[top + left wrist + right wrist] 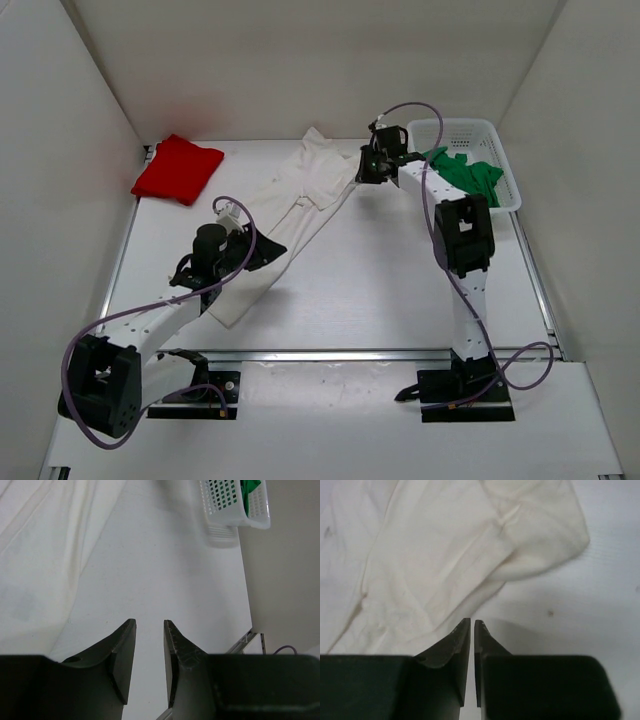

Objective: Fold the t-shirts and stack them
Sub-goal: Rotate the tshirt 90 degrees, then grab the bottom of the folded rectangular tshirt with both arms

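Note:
The off-white t-shirt [290, 205] lies spread in a long diagonal band on the table; it also shows in the left wrist view [45, 555] and the right wrist view [435, 555]. The red t-shirt [178, 168] lies folded at the far left. The green t-shirt [468, 172] lies crumpled in the white mesh basket [500, 140]. My left gripper [275, 247] is open and empty, over the off-white shirt's lower half [149, 625]. My right gripper [362, 170] is shut and empty, its tips at the edge of the shirt's sleeve [472, 622].
The basket stands at the far right by the side wall and shows in the left wrist view [227, 505] with green cloth [250, 487] inside. White walls close in the table on three sides. A metal rail [330, 354] runs along the near edge.

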`<move>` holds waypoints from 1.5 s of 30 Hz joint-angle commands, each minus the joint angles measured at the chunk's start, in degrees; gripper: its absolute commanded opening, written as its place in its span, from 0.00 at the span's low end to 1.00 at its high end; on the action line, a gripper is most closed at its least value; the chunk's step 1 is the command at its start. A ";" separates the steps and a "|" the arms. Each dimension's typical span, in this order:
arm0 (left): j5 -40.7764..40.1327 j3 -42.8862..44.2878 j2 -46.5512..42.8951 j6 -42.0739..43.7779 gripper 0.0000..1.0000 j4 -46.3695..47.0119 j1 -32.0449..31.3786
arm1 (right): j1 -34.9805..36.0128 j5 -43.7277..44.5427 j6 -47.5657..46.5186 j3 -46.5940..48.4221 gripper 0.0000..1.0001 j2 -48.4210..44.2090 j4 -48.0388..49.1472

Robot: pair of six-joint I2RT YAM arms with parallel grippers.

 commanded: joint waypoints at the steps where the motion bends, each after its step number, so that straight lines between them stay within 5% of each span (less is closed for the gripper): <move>1: 0.78 3.10 -1.47 0.22 0.40 -0.56 -0.11 | 3.32 1.08 -2.86 -10.20 0.08 -13.74 -0.22; 4: 0.95 4.77 -2.70 2.06 0.41 -3.02 3.04 | 7.27 -1.03 2.04 -32.31 0.16 -25.26 11.01; 8: 3.93 7.49 -3.59 5.22 0.46 -7.59 7.87 | 15.44 -3.23 8.91 -46.50 0.26 -32.22 21.56; 13: 4.38 7.33 -5.60 7.08 0.46 -10.76 8.33 | 26.61 0.27 15.59 -45.93 0.36 -26.08 27.83; 18: 4.29 4.69 -9.30 6.90 0.46 -10.85 9.29 | 28.38 1.95 20.77 -42.32 0.41 -16.94 30.55; 20: 4.56 4.07 -9.65 6.99 0.46 -12.52 9.56 | 28.29 0.73 22.44 -41.62 0.41 -14.30 31.34; 23: 3.60 3.81 -9.83 7.60 0.46 -12.70 8.68 | 26.81 -0.33 23.59 -42.14 0.10 -12.19 32.13; 25: 3.41 3.81 -9.13 7.95 0.46 -13.13 7.80 | 25.31 -1.29 24.12 -43.79 0.00 -13.06 31.97; 33: -1.59 1.70 -6.05 9.98 0.47 -12.52 -0.44 | 5.74 -12.17 14.82 -69.53 0.00 -35.63 30.31; 34: -2.03 1.78 -4.83 10.41 0.48 -12.70 -1.68 | 2.75 -13.07 12.80 -70.26 0.01 -36.17 29.42; 39: -5.81 -1.02 -2.36 12.70 0.49 -15.41 -6.26 | 1.13 -11.59 9.44 -75.17 0.40 -46.43 24.23; 45: -5.99 -8.22 -4.73 12.96 0.58 -16.82 -8.37 | 1.74 -7.64 12.69 -87.20 0.44 -61.98 20.55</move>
